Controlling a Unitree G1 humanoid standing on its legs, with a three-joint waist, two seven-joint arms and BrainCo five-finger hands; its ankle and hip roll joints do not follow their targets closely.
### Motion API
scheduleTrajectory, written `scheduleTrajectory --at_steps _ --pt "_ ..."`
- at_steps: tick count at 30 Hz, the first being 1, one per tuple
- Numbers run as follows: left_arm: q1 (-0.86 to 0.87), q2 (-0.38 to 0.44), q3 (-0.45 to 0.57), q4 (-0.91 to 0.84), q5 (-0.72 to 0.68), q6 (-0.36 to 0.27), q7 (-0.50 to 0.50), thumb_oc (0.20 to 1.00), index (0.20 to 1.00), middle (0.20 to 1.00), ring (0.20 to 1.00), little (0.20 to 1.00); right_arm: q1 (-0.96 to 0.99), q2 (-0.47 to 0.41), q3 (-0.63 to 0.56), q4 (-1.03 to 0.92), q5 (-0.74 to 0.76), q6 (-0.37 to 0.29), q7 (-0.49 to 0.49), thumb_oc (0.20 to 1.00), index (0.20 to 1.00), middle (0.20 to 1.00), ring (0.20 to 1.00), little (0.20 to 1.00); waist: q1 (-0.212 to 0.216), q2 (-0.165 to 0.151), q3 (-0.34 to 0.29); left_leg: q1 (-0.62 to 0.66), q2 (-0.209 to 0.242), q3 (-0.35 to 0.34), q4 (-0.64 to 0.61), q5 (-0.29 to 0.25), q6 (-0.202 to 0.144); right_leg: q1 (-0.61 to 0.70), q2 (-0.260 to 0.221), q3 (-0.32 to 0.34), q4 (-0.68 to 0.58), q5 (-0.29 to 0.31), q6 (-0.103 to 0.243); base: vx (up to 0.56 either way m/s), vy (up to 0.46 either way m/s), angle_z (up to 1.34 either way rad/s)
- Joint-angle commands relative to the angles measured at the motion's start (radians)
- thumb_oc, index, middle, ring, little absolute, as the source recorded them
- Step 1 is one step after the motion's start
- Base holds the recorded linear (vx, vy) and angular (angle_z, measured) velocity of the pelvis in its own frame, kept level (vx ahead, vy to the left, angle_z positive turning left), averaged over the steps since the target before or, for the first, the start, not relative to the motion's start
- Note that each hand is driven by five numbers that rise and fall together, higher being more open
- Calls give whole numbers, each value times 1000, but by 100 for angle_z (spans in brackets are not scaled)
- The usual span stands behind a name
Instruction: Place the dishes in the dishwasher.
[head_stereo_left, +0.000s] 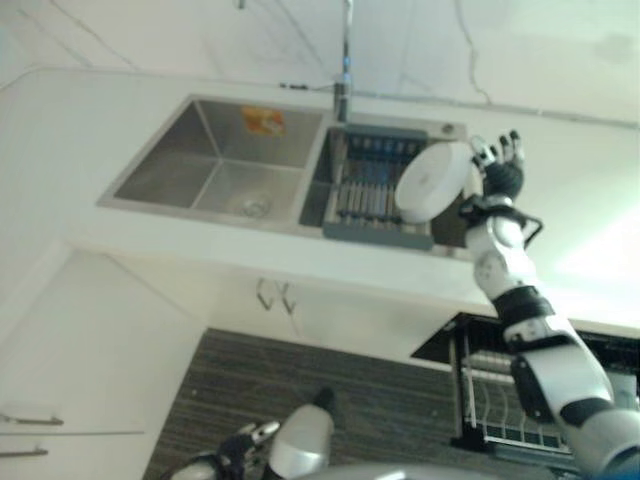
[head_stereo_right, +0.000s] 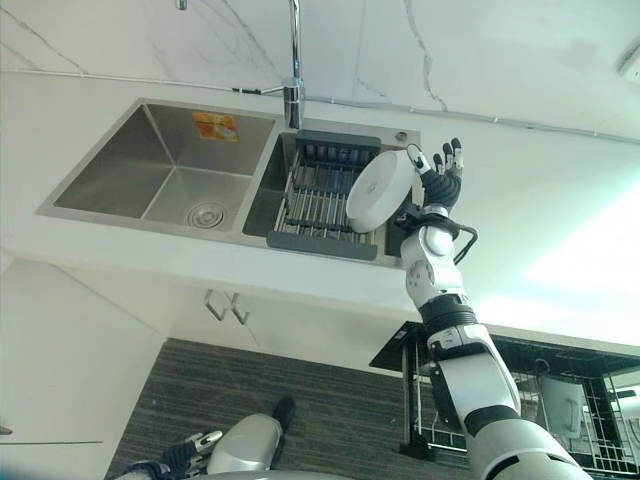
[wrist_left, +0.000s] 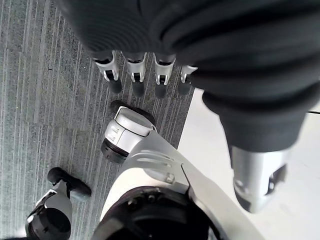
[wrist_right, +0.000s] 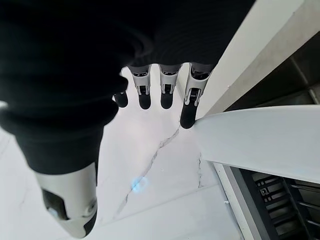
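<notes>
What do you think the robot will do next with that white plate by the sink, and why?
Probably grasp it and carry it down and to its right, toward the open dishwasher rack. The right hand is beside the white plate resting in the drying rack in the sink, fingers straight and not yet holding it, while the rack below sits pulled out. The left hand hangs idle by the floor.
</notes>
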Motion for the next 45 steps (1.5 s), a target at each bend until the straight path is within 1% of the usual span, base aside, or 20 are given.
scheduleTrajectory --at_steps 1,7,21,30,36,45 --pt "3 18 -84 4 -30 -12 -4 1000 1000 1000 1000 1000 -17 -15 55 22 31 -36 3 1000 1000 1000 1000 1000 30 43 -43 65 82 20 -116 19 -32 -34 -23 36 55 45 53 0 0 0" --pt "-4 16 -84 -2 -38 0 7 1000 1000 1000 1000 1000 -16 1 58 37 48 -35 -2 1000 1000 1000 1000 1000 31 48 -34 48 80 18 -105 22 -33 -41 -26 38 61 43 50 0 0 0" --pt "-9 12 -93 -22 -48 5 -4 1000 1000 1000 1000 1000 -15 7 64 72 45 -25 15 1000 1000 1000 1000 1000 37 65 -19 16 71 8 -77 20 -34 -50 -42 37 69 46 50 0 0 0" --pt "-13 19 -91 -23 -42 8 -7 1000 1000 1000 1000 1000 -31 0 64 82 46 -14 24 1000 1000 1000 1000 1000 45 58 -14 3 72 8 -68 21 -37 -48 -44 34 67 49 54 0 0 0" --pt "-19 28 -84 -25 -36 9 -11 1000 1000 1000 1000 1000 -47 -21 82 98 27 29 68 1000 1000 1000 1000 1000 52 48 -7 -7 73 8 -64 23 -39 -50 -44 33 65 53 57 0 0 0" --pt "-32 43 -78 -19 -24 12 -15 1000 1000 1000 1000 1000 -85 -41 87 134 24 52 98 1000 1000 1000 1000 1000 66 36 4 -23 74 7 -58 23 -41 -49 -42 29 59 56 61 0 0 0"
